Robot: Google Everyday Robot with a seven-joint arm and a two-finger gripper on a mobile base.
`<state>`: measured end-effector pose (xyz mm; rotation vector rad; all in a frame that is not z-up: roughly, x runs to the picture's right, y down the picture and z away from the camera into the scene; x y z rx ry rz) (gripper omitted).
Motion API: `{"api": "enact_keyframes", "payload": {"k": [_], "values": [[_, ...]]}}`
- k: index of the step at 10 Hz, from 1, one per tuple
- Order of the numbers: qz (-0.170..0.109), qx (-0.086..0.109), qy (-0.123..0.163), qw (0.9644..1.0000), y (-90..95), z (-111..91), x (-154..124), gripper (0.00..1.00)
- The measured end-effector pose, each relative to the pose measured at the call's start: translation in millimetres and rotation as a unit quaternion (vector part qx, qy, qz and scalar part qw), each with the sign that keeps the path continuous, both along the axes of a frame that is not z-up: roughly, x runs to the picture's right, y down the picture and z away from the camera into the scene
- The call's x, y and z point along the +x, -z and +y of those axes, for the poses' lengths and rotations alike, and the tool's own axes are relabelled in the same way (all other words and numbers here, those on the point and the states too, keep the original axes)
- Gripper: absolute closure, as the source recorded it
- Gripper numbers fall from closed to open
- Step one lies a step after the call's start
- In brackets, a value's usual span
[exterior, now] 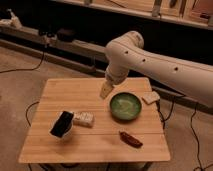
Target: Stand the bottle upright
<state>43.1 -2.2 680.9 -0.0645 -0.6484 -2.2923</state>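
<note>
The bottle [83,119] is small and whitish with a pale label. It lies on its side on the wooden table [95,145], left of centre, touching the right side of a black rectangular object [62,124]. My gripper [106,90] hangs from the white arm [150,57] over the table's back middle. It is just left of the green bowl [125,106] and up and to the right of the bottle, well apart from it. Nothing shows in the gripper.
A dark brown oblong object [130,139] lies near the front right. A pale flat item [151,97] sits at the right edge. Cables lie on the floor to the left and right. A dark shelf runs behind the table.
</note>
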Motion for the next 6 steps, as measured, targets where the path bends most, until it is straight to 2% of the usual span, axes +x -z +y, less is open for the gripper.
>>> {"api": "enact_keyframes", "payload": {"k": [1, 3, 4, 6], "values": [[-0.023, -0.002, 0.007, 0.9997, -3.9, 2.3, -5.5, 0.2], [-0.087, 0.0, 0.032, 0.9957, -12.6, 6.2, -20.6, 0.2], [-0.129, 0.0, 0.058, 0.99, -19.9, 10.8, -26.8, 0.2], [-0.167, -0.003, 0.092, 0.9816, -30.8, 18.5, -25.4, 0.2]]}}
